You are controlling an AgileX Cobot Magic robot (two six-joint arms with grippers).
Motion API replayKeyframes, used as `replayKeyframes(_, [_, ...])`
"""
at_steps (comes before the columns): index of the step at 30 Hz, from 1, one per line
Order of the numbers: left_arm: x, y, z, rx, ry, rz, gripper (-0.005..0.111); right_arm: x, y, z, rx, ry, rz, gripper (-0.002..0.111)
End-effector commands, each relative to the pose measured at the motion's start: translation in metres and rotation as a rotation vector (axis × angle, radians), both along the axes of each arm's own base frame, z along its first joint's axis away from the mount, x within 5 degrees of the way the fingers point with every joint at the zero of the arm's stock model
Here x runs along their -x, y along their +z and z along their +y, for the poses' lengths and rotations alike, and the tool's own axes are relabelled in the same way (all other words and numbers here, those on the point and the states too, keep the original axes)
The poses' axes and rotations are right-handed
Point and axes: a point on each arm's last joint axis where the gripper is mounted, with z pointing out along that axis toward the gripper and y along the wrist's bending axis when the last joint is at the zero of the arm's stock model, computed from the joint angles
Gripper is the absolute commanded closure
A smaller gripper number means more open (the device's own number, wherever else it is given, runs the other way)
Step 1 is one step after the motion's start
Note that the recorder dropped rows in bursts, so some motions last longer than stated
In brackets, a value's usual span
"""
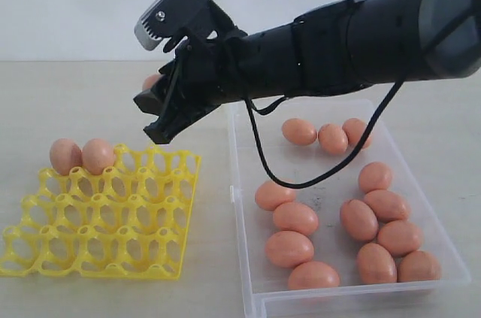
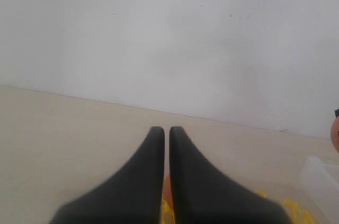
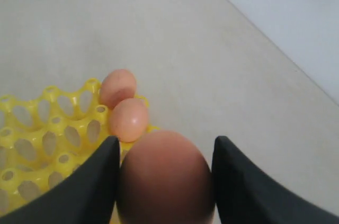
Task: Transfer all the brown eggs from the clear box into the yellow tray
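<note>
The bench [image 1: 90,100] carries the clear box [image 1: 237,205] on the right, thirteen brown eggs [image 1: 295,217] lying in it, and the yellow tray [image 1: 113,235] on the left with two seated in its far-left cups. My right claw [image 3: 165,150] hangs over the tray's far side, clamped on one egg [image 3: 164,181]; the left claw [image 2: 166,134] is pressed together, empty. I'd centre over the next far-row cup — blunt end down — lower slowly, and release only once it seats.

right arm [image 1: 361,40]: glossy black shell | cable [image 1: 301,186]: black | right gripper [image 1: 152,83]: grey toothed pad, two screws
</note>
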Motion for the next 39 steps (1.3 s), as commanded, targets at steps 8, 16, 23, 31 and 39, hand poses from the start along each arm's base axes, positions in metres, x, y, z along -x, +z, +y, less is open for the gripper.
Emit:
replayKeyframes(8, [0.0, 0.001, 0.0, 0.002, -0.006, -0.003, 0.103, -0.025, 0.015, 0.007, -0.037, -0.148, -0.007, 0.109])
replayKeyframes(16, [0.0, 0.001, 0.0, 0.002, -0.006, -0.003, 0.103, -0.041, 0.052, 0.009, -0.124, -0.266, -0.047, 0.109])
replayKeyframes(23, [0.0, 0.001, 0.0, 0.002, -0.006, -0.003, 0.103, -0.061, 0.059, -0.024, 0.109, -0.605, -0.232, 0.109])
replayKeyframes(31, [0.0, 0.001, 0.0, 0.002, -0.006, -0.003, 0.103, -0.058, 0.026, -0.06, 0.402, -0.84, -0.259, 0.109])
replayKeyframes(39, [0.0, 0.001, 0.0, 0.002, -0.006, -0.003, 0.103, -0.037, -0.027, -0.064, 0.49, -0.68, -0.156, 0.109])
